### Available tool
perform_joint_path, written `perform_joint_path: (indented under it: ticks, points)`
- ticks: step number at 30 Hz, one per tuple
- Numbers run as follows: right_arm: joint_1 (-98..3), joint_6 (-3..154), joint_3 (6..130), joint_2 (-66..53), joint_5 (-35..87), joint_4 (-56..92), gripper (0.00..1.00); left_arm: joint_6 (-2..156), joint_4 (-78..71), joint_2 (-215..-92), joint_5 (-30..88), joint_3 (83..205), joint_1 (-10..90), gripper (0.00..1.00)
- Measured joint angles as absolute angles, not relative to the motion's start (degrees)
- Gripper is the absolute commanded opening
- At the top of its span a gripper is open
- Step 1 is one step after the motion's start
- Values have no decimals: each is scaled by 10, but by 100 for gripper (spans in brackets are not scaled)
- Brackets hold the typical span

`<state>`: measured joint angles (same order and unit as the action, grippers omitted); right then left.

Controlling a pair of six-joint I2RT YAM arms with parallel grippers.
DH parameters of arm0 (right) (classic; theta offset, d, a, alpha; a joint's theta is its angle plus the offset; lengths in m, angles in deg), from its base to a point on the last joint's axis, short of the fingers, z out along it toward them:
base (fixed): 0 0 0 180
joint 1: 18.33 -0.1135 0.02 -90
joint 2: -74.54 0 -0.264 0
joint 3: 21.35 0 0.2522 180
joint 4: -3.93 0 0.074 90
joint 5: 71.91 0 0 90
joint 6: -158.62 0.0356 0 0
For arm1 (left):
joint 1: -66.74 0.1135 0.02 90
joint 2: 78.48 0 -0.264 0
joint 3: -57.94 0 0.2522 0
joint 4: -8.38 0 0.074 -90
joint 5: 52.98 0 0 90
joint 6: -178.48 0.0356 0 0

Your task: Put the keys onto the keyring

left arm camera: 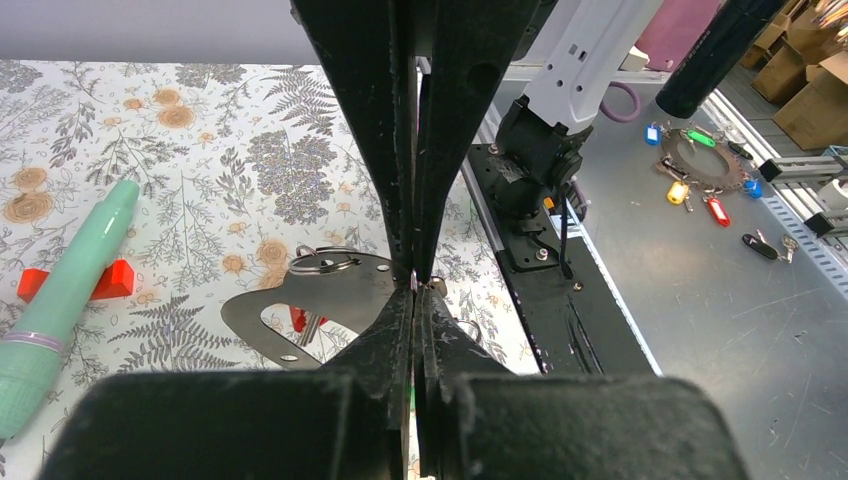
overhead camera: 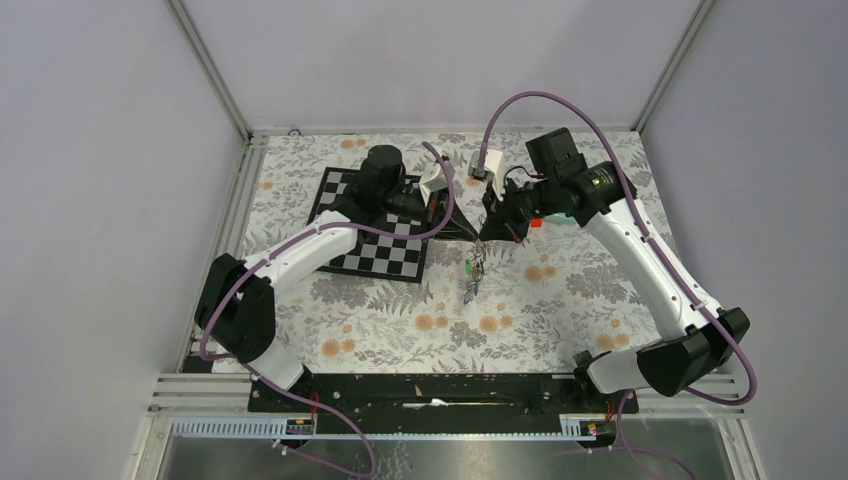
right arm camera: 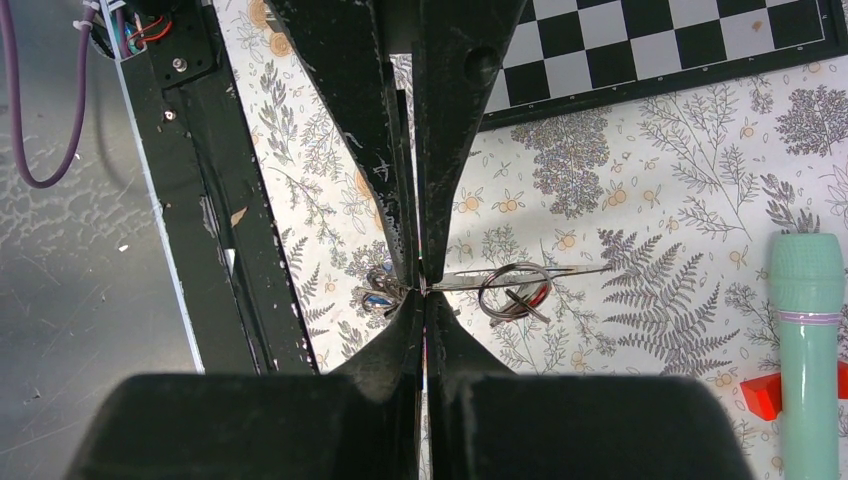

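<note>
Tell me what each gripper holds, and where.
Both hold the keyring: the left gripper pinches its rim beside a small split ring; the right gripper pinches it edge-on, keys hanging beside the jaws.

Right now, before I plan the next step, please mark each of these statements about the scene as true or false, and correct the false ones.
1. Both grippers are shut. True: the left gripper and the right gripper have their fingers pressed together, the right one on the thin keyring.
2. The chessboard lies on the right arm's side. False: the chessboard lies under the left arm.
3. The teal tube stands upright. False: the teal tube lies flat on the floral cloth.
4. A key with a red tag sits close to the right gripper's tips. True: the key with a red tag is just beside them.
</note>
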<state>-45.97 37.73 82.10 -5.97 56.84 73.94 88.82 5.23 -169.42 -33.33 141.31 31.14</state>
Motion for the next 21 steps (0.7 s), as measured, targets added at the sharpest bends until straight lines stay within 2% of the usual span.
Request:
perform_joint_path:
  ticks: [3, 8, 13, 16, 21]
  points:
    - [-460, 379, 820, -59, 568, 739, 4, 879, 55, -1694, -333, 1413, 311, 0]
    - [-457, 388, 807, -53, 571, 727, 27, 811, 128, -1694, -332, 1384, 314, 0]
    - [-429, 405, 791, -40, 600, 694, 45, 662, 294, -1694, -333, 1324, 330, 0]
    - [-415, 412, 773, -25, 623, 675, 50, 587, 373, -1694, -332, 1310, 338, 0]
    - [-411, 418, 744, -3, 665, 654, 50, 503, 484, -1694, -331, 1308, 339, 0]
